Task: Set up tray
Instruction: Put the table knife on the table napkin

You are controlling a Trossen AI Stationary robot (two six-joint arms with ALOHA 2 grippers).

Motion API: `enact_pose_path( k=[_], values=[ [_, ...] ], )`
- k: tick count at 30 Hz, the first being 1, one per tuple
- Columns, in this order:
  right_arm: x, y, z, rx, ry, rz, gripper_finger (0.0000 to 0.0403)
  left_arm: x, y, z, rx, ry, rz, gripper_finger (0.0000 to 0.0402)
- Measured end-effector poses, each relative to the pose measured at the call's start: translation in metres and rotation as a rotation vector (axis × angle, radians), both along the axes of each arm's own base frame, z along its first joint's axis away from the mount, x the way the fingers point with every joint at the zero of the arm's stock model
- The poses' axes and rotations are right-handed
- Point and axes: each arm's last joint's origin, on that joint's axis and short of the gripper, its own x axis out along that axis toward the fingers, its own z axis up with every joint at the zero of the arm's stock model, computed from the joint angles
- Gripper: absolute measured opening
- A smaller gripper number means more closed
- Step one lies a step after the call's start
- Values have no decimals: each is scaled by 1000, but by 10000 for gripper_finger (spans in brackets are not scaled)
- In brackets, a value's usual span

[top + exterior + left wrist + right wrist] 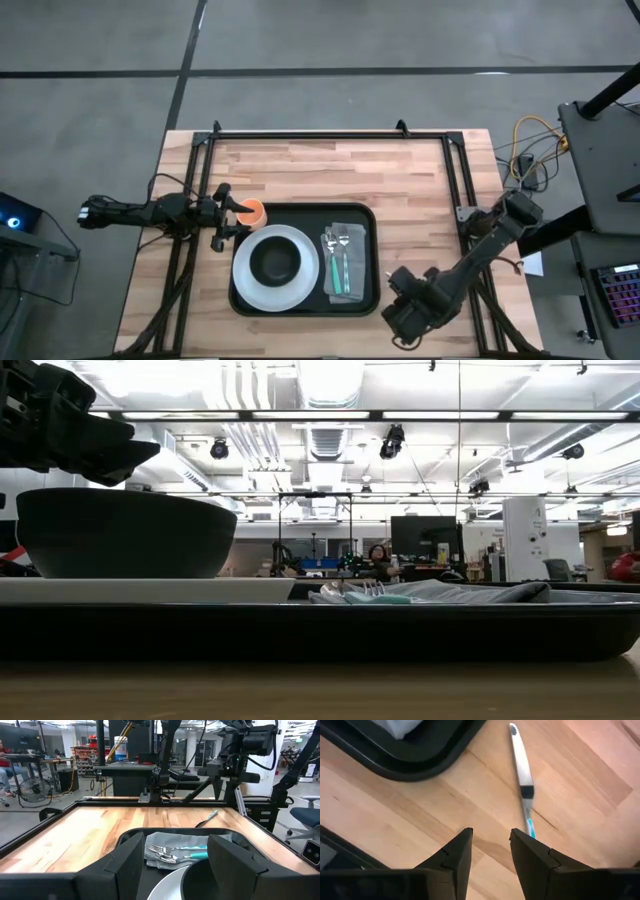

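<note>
Left arm: stretched in from the bench's left edge, wrist level; left gripper [228, 213] at the tray's rear-left corner, jaws part open and empty, with the orange cup [251, 211] standing just beside them.

Tray: black tray [372, 255] lies on the bench, front of centre, long side parallel to the front edge.

Tray contents: white plate [276, 268] with a dark bowl [276, 260] on it fills the left half; grey napkin [347, 265] on the right half carries a fork and a teal-handled piece [336, 272].

Loose item: a knife [521, 772] with a teal handle end lies on bare wood just outside the tray's front-right corner.

Right arm: reaches in from the right edge, elbow bent, wrist pitched down; right gripper [491, 842] hangs over the wood near the knife's handle, jaws part open, nothing between them.

Step in hand: judged as the knife, the last piece of cutlery off the tray.

Next move: likely calls for lining the jaws across the handle, dropping to the wood, closing, then carrying it to the napkin.
</note>
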Motion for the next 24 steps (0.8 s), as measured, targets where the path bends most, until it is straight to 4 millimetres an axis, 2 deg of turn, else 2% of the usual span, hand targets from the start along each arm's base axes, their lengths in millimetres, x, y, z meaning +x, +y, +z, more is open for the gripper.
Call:
enact_pose_path(
  k=[5, 12, 16, 20, 24],
  values=[
    [-14, -5, -1, 0, 4, 19, 127, 0, 0, 0, 0, 0, 0, 198],
    [-39, -26, -7, 100, -97, 31, 128, 0, 0, 0, 0, 0, 1, 198],
    [-50, -36, -21, 163, -157, 54, 127, 0, 0, 0, 0, 0, 1, 198],
    [-61, -44, -40, 185, -74, 55, 129, 0, 0, 0, 0, 0, 0, 198],
    [-66, -43, -52, 209, -65, 96, 129, 0, 0, 0, 0, 0, 0, 198]
  ],
)
